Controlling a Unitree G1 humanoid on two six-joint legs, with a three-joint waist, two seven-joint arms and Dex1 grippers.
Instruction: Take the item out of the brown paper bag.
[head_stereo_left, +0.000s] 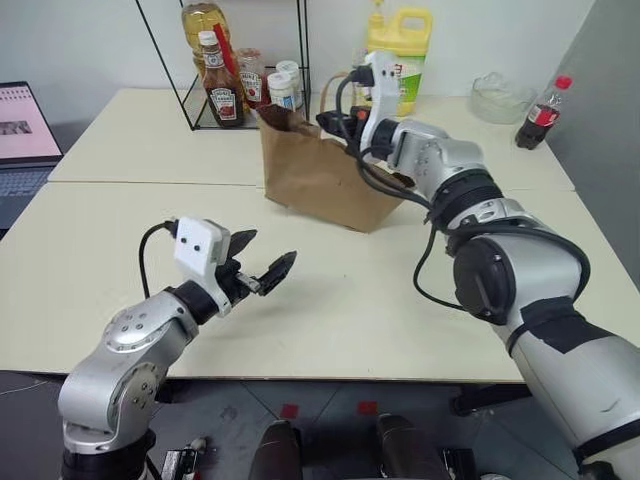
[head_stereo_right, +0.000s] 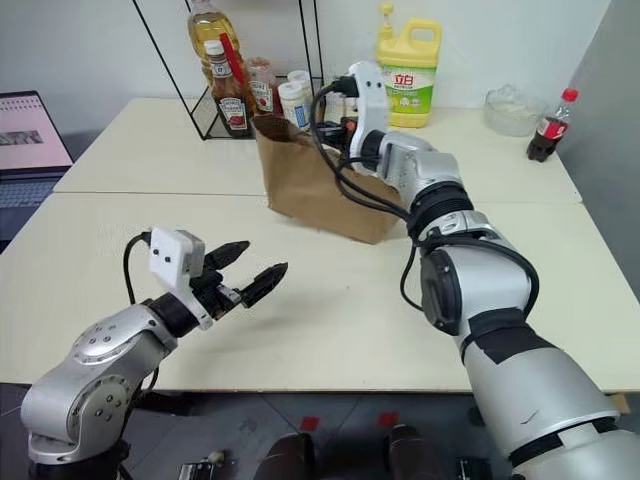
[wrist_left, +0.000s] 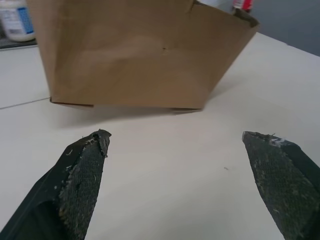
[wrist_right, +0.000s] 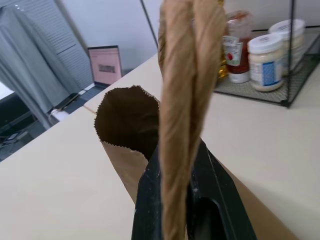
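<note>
The brown paper bag (head_stereo_left: 318, 182) stands on the table's middle, its mouth (wrist_right: 125, 120) gaping and dark inside. My right gripper (head_stereo_left: 336, 121) is at the bag's top rim, shut on the bag's twisted paper handle (wrist_right: 184, 100), which runs up between its black fingers (wrist_right: 215, 200). The item is hidden. My left gripper (head_stereo_left: 262, 258) hovers well above the table in front of the bag, open, with nothing between its fingertips (wrist_left: 84, 170). The bag's front face (wrist_left: 135, 55) stands a short way beyond them.
A wire rack holding a ketchup bottle (head_stereo_left: 221, 88) and jars (head_stereo_left: 281, 90) stands behind the bag. A yellow detergent jug (head_stereo_left: 405, 50), a glass bowl (head_stereo_left: 500, 96) and a cola bottle (head_stereo_left: 541, 114) stand at the back right. A laptop (head_stereo_left: 25, 130) sits at the far left.
</note>
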